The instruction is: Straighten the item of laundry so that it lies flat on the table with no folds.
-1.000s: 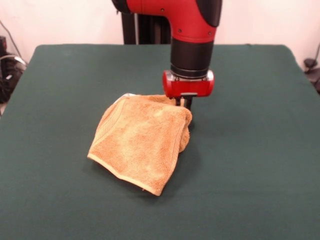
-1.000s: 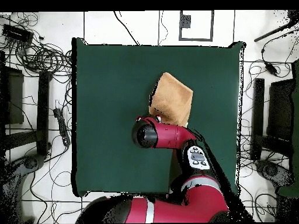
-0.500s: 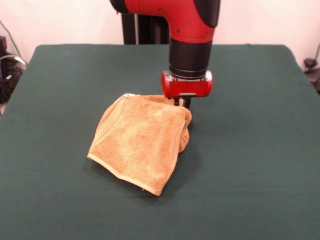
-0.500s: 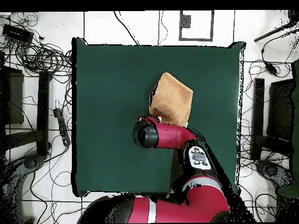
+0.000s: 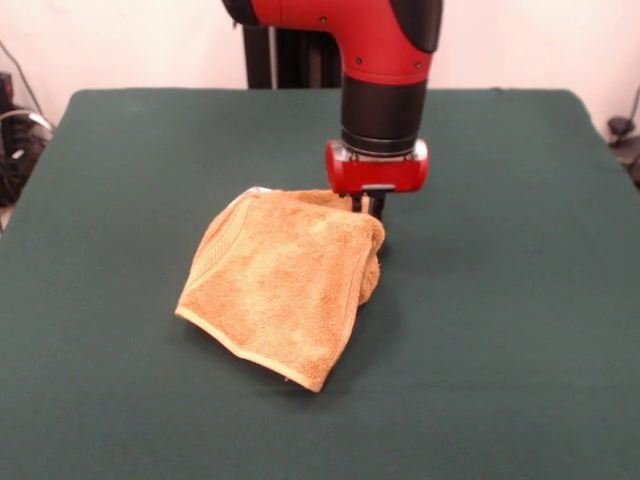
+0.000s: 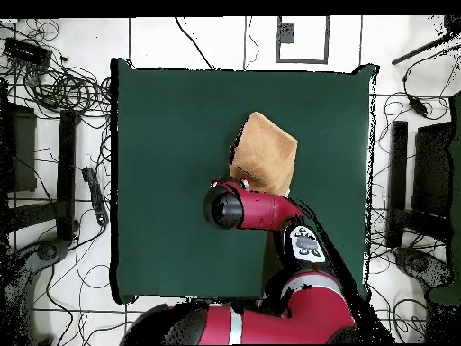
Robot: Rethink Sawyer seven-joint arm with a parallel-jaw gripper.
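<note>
The item of laundry (image 5: 280, 285) is a golden-orange towel lying folded over on itself on the green table (image 5: 500, 300), with a bunched fold at its far right corner. My gripper (image 5: 367, 210) hangs straight down at that corner, its tips low behind the fold and partly hidden by it. In the overhead view the towel (image 6: 264, 155) lies right of the table's (image 6: 171, 135) middle, and the red arm (image 6: 243, 206) covers its lower edge and the gripper.
Cables and stands (image 6: 54, 90) lie on the floor around the table. Wide green surface surrounds the towel on every side.
The gripper has barely moved. The towel has not visibly moved.
</note>
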